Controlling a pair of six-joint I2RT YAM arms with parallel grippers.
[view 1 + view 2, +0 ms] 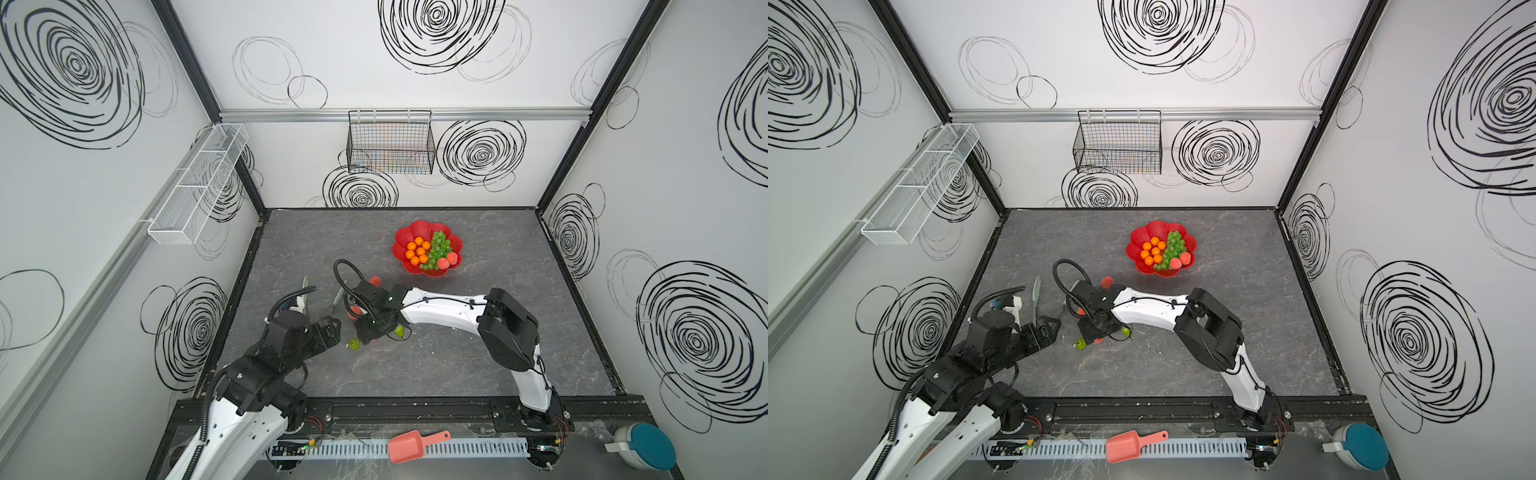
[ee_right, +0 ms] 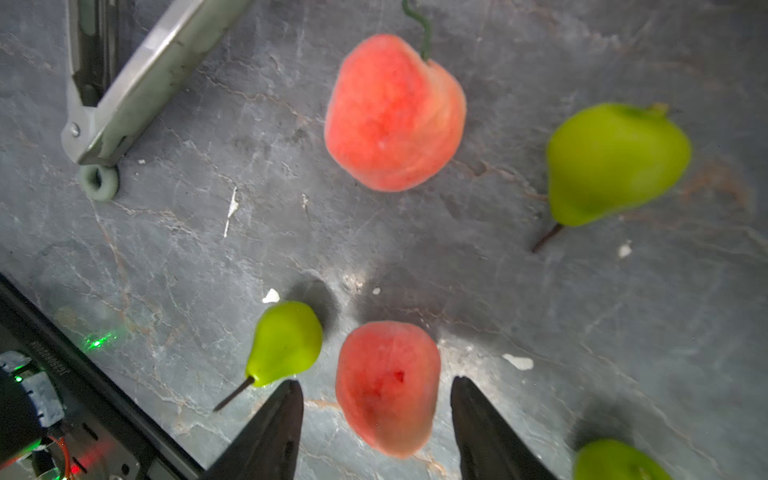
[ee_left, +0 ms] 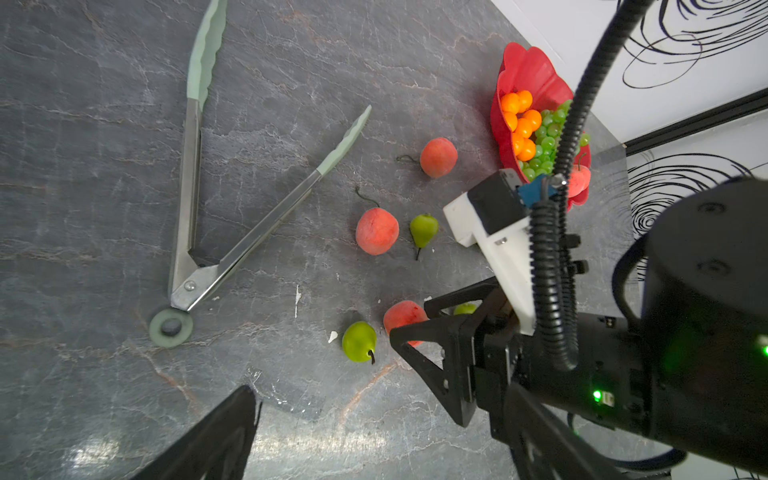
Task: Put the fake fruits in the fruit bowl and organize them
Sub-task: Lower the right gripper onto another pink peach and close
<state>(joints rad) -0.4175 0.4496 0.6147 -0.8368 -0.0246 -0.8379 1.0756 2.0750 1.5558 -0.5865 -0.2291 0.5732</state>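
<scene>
Surface: grey, marbled.
Fruit bowl: just right of frame centre in both top views; holds oranges and grapes.
Right gripper: fingers apart, straddling loose peach at lower centre, not yet clamped. Pick step in hand, by appearance. Next: close squarely, lift, carry to bowl.
Left gripper: fingers apart, empty.
Pears: three, loose nearby.

No word, label, brand or number can be read anywhere in the scene. A short line of pale lettering runs along a black bar in the right wrist view, but it is too blurred to make out.
</scene>
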